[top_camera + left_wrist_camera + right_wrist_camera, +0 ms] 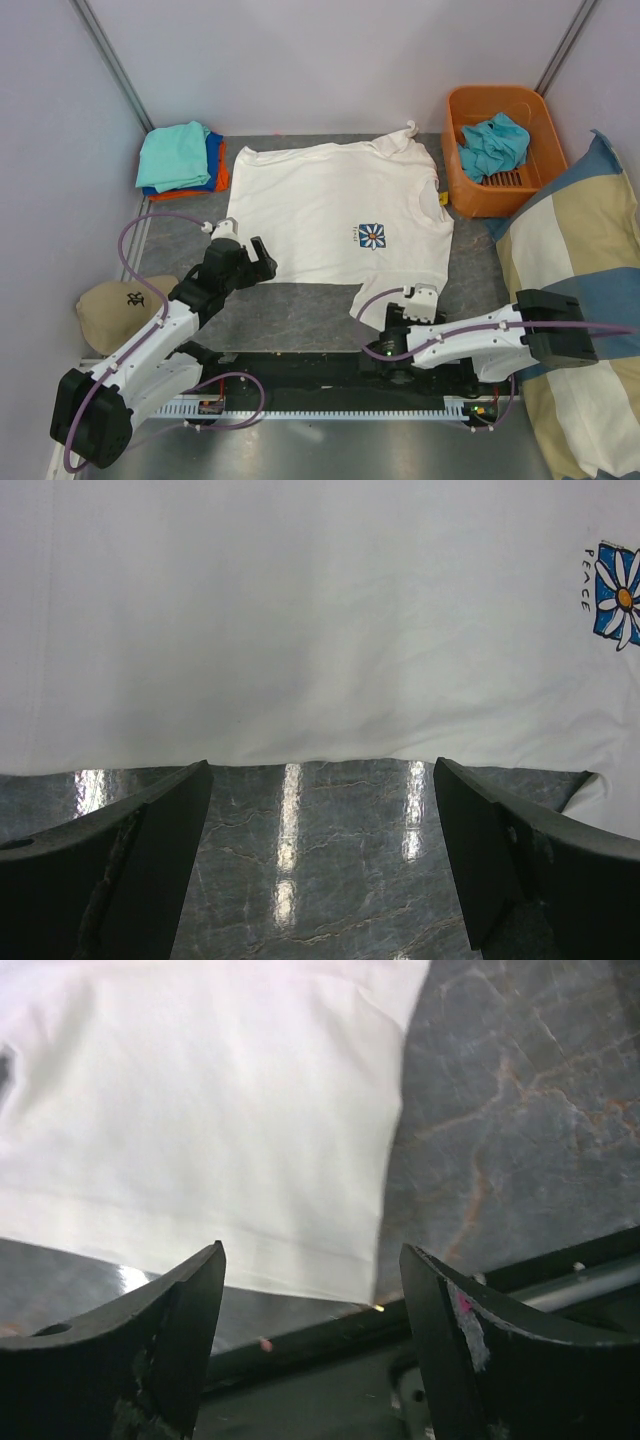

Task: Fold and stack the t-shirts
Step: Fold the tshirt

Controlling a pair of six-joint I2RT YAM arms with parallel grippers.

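Partway through: some tees stacked, one spread out, one waiting.
The white flower-print t-shirt [335, 215] lies flat mid-counter [300, 320], unfolded. A folded teal-blue-orange stack [182, 160] sits back left, and a crumpled teal tee [492, 145] fills the orange basket [497, 92]. The left gripper [322, 780] and right gripper [310, 1260] are released at its near side edge and near sleeve, whose right corner is hidden from above.

Pale lilac walls [330, 60] enclose a glossy grey marble tabletop [300, 310].
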